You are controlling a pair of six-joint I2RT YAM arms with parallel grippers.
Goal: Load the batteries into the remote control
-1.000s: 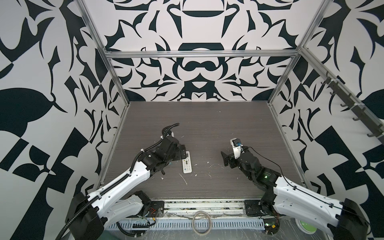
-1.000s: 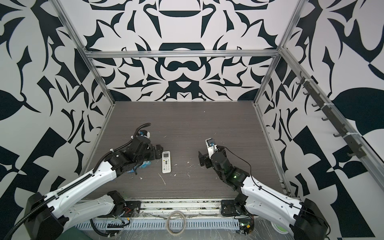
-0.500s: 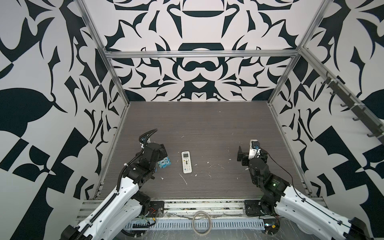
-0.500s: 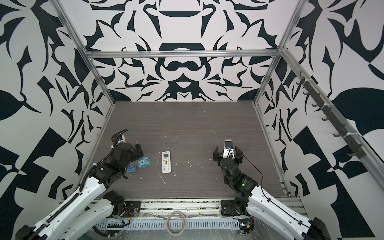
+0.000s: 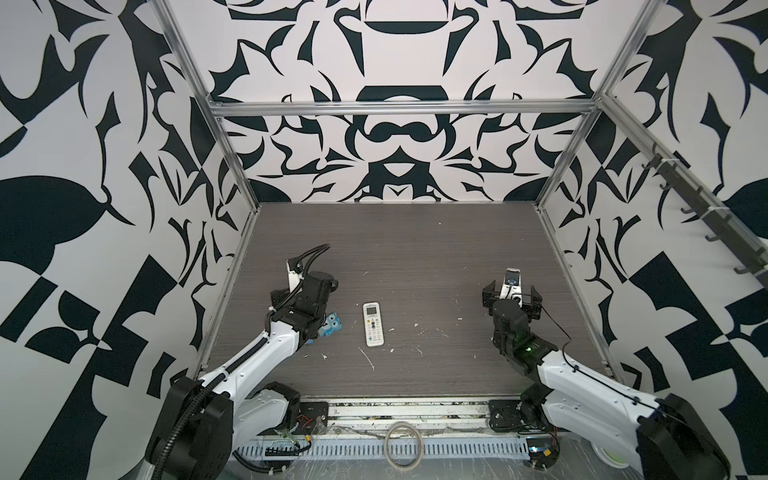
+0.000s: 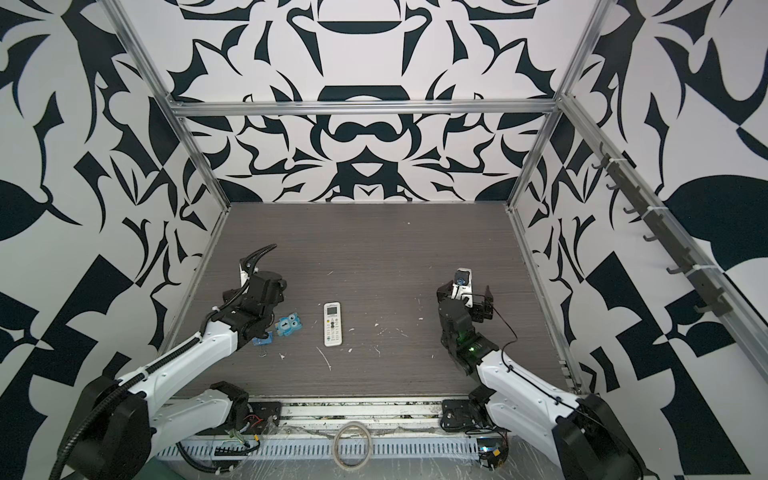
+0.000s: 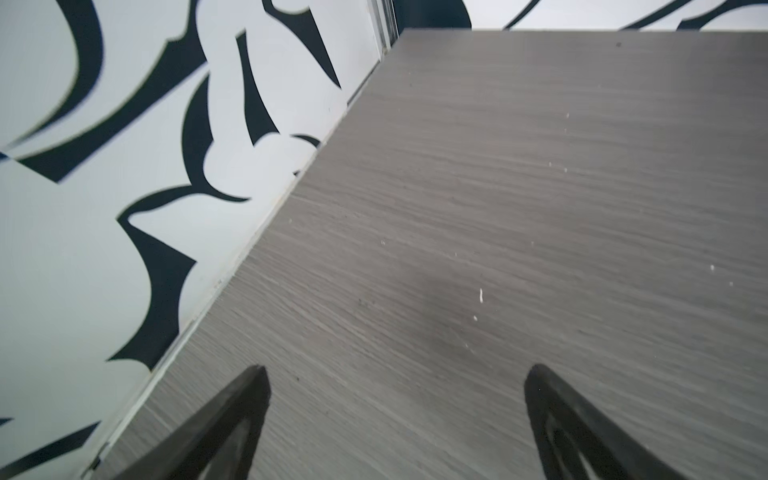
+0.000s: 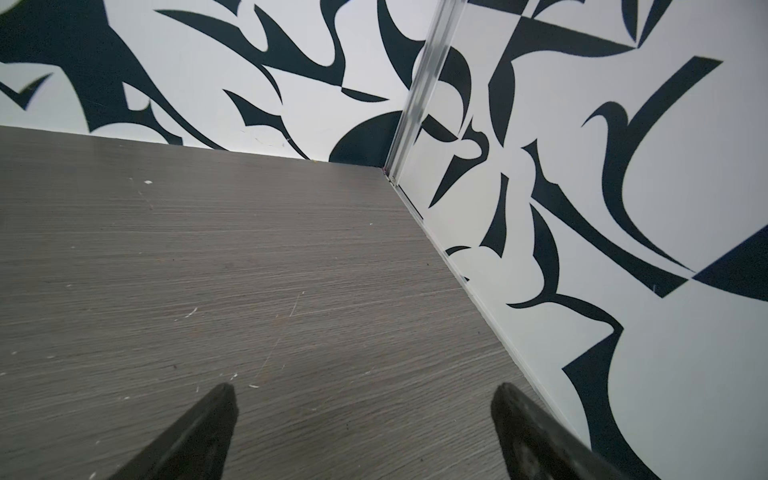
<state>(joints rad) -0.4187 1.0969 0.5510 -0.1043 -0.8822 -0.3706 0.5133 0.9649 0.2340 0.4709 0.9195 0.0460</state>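
Note:
The remote control [image 5: 373,324] [image 6: 332,324] is a slim white handset lying button side up, lengthwise, on the grey table [image 5: 415,249] near the front middle. No batteries show in any view. My left gripper [image 5: 305,289] [image 7: 395,374] hovers left of the remote, open, with only bare table between its fingers. My right gripper [image 5: 512,293] [image 8: 365,390] stands well to the right of the remote near the right wall, also open and empty. Neither gripper touches the remote.
A blue googly-eyed toy [image 5: 332,325] [image 6: 289,325] lies between the left arm and the remote, with a smaller blue piece [image 6: 262,340] beside the arm. Thin white scraps [image 5: 368,359] dot the front of the table. A tape ring [image 5: 403,444] lies on the front rail.
Both grippers have drawn away from the remote, the left one leftward and the right one rightward. The blue toy, covered by the left gripper a second ago, now shows.

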